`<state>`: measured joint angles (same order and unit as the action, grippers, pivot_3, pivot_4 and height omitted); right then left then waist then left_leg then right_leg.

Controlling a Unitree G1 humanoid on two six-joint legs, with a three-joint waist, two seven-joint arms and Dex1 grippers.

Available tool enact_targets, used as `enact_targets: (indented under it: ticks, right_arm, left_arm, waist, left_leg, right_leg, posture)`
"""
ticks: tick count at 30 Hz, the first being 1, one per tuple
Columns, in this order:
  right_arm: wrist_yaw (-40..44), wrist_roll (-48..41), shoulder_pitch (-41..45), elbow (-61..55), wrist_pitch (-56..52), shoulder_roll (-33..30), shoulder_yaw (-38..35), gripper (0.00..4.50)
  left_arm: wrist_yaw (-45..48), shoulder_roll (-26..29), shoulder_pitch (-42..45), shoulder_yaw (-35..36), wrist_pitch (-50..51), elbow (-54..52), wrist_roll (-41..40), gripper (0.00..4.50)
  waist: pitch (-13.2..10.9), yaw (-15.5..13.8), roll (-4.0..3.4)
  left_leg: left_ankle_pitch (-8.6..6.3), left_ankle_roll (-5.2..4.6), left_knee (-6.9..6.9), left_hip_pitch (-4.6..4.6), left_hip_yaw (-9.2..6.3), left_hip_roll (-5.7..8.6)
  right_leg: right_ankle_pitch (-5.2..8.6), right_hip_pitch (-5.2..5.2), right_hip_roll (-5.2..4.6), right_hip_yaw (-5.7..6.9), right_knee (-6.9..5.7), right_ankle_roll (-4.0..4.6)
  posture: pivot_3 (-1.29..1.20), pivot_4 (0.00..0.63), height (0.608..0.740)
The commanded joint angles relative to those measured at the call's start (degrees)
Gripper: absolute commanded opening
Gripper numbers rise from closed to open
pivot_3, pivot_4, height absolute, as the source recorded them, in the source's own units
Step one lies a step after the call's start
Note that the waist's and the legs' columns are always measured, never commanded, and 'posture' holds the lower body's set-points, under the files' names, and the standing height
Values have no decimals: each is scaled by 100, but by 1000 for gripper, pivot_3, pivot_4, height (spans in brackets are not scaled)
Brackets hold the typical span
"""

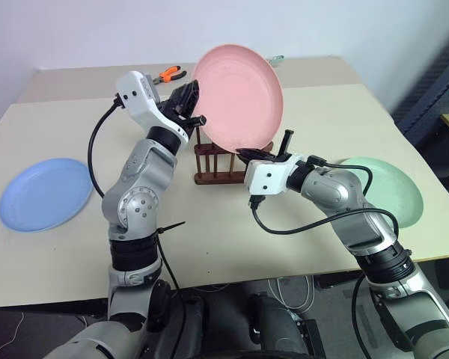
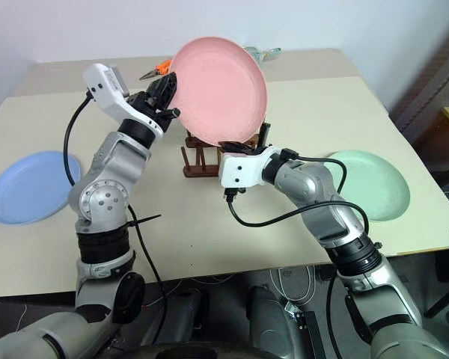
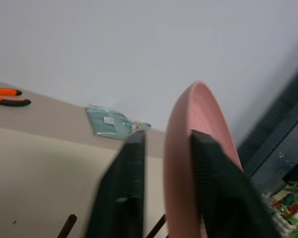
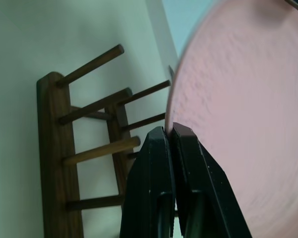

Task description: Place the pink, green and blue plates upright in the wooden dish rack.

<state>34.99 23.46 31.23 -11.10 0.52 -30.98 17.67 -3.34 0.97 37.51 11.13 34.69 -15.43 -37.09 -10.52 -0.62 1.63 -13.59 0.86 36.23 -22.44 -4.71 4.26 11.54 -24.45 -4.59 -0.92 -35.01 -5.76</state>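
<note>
Pink plate (image 1: 238, 97) stands up on edge over the rack (image 1: 215, 161), tilted, its face toward the camera, between the two grippers. Its lower edge is held in the air above the rack by the right gripper.

Left gripper (image 1: 188, 105) at the plate's left rim. In the left wrist view the rim runs between its two fingers (image 3: 124, 193), jaws part open, a visible gap on one side of the rim, other finger close against the plate. Loose around the rim, not clamped.

Right gripper (image 1: 263, 155) at the plate's lower right edge, just beside the rack. In the right wrist view its fingers (image 4: 156, 183) are pressed together with no gap, tips against the plate's edge; the plate's thin rim is between them. Shut on the rim, holding the plate.

Blue plate (image 1: 45, 193) lies flat on the table (image 1: 209, 239), far left, well apart from both grippers. Green plate (image 1: 393, 187) lies flat on the right, behind the right forearm.

Orange-handled pliers (image 1: 169, 74) on the table behind the left gripper. A small greenish packet (image 3: 111, 124) near the table's far edge.
</note>
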Motion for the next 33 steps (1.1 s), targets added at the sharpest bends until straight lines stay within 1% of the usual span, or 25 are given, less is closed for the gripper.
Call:
enact_targets:
  ticks: [1,2,5,6,7,10,12,14,16,18,20,22,24,26,28,33]
  right_arm:
    - [-154,163,151,-84,200,-78,-140,0]
    - [-172,211,161,-54,239,-116,-155,0]
    - [-232,222,217,43,371,-227,-297,0]
    - [-250,117,250,65,398,-255,-418,0]
    - [-273,-44,278,77,404,-245,-565,0]
    - [-115,-1004,298,-99,240,-64,-1133,0]
    - [99,-1886,296,-341,-201,116,-1509,0]
    - [251,-3114,319,-718,-1140,417,-1943,0]
    - [274,-4449,372,-1087,-2099,668,-2374,0]
    - [282,-5738,364,-1374,-2916,768,-2727,0]
    - [228,-6664,361,-1480,-3492,792,-2953,0]
    - [138,-7287,369,-1423,-3870,785,-3087,0]
    - [83,-7698,370,-1268,-4113,754,-3173,0]
    - [84,-7824,374,-1126,-4193,691,-3191,0]
    - [144,-7834,396,-887,-4183,627,-3200,0]
    - [419,-7717,416,-256,-4043,437,-3226,0]
  left_arm:
    - [71,-35,365,334,-430,-211,-279,3297]
    - [62,23,507,490,-598,-185,-293,3762]
    - [130,412,747,760,-947,-23,-71,3762]
    - [158,629,719,775,-1003,65,122,3762]
    - [211,858,652,747,-1067,154,345,3762]
    - [532,1677,164,567,-1300,425,1105,3762]
    - [871,2140,-298,452,-1492,545,1491,3762]
    - [1400,2488,-836,362,-1553,525,1551,3762]
    - [2054,2691,-1342,282,-1400,261,1234,3762]
    - [2704,2896,-1810,125,-1065,-162,812,3762]
    - [3315,3129,-2237,-76,-667,-678,342,3762]
    - [3779,3316,-2582,-238,-291,-1101,-112,3762]
    - [4062,3483,-2851,-510,-70,-1447,-255,3762]
    - [4158,3547,-2970,-772,27,-1597,-184,3762]
    - [4229,3544,-3031,-1103,32,-1654,-10,3762]
    - [4238,3365,-2995,-1556,-19,-1665,179,3762]
  waist:
    - [-1,4,1]
    - [-4,3,4]
    - [-4,18,4]
    - [-4,23,3]
    - [-4,30,2]
    - [-4,46,0]
    - [-4,48,0]
    - [-6,64,-2]
    - [-8,70,-6]
    - [-10,64,-8]
    - [-12,43,-11]
    - [-15,49,-16]
    - [-20,55,-24]
    - [-25,59,-33]
    - [-26,58,-34]
    - [-28,54,-37]
  left_leg:
    - [0,0,0,0,0,0]
    - [0,0,0,0,0,0]
    - [1,1,-1,1,1,-1]
    - [1,1,-1,1,2,-1]
    - [1,1,-3,2,2,-1]
    - [1,1,-7,5,3,-1]
    - [1,0,-7,4,1,-1]
    - [1,0,-7,4,-1,-2]
    - [0,-1,-9,3,-6,-4]
    - [-1,-2,-7,0,-9,-3]
    - [-4,-6,-7,-2,-10,-3]
    - [-5,-7,-8,-2,-10,-6]
    - [-5,-8,-8,-2,-9,-7]
    - [-5,-8,-8,-2,-6,-9]
    - [-5,-8,-8,-1,-3,-10]
    - [-5,-9,-7,-2,2,-10]
  right_leg:
    - [0,0,0,0,0,0]
    - [0,0,0,0,0,0]
    - [0,0,1,0,0,0]
    - [0,0,1,0,0,0]
    - [0,0,1,0,0,0]
    - [0,0,3,-2,-1,1]
    - [0,0,3,-2,-1,1]
    - [0,0,4,-2,-2,1]
    - [0,-1,2,-2,-2,2]
    - [0,-1,-4,-1,-2,4]
    - [10,-1,-10,-1,1,21]
    - [12,-1,-19,-3,3,26]
    - [14,-2,-21,-4,4,28]
    - [22,-2,-20,-4,4,42]
    - [23,-2,-17,-3,4,42]
    - [23,-3,-8,-3,4,41]
  posture:
    - [0,150,739]
    - [0,150,739]
    - [0,150,739]
    - [0,150,739]
    - [0,150,739]
    - [0,150,739]
    - [0,150,739]
    - [0,150,739]
    - [0,150,739]
    - [0,150,739]
    - [0,150,739]
    - [0,150,739]
    - [0,150,739]
    - [0,150,739]
    - [0,150,739]
    - [0,150,739]
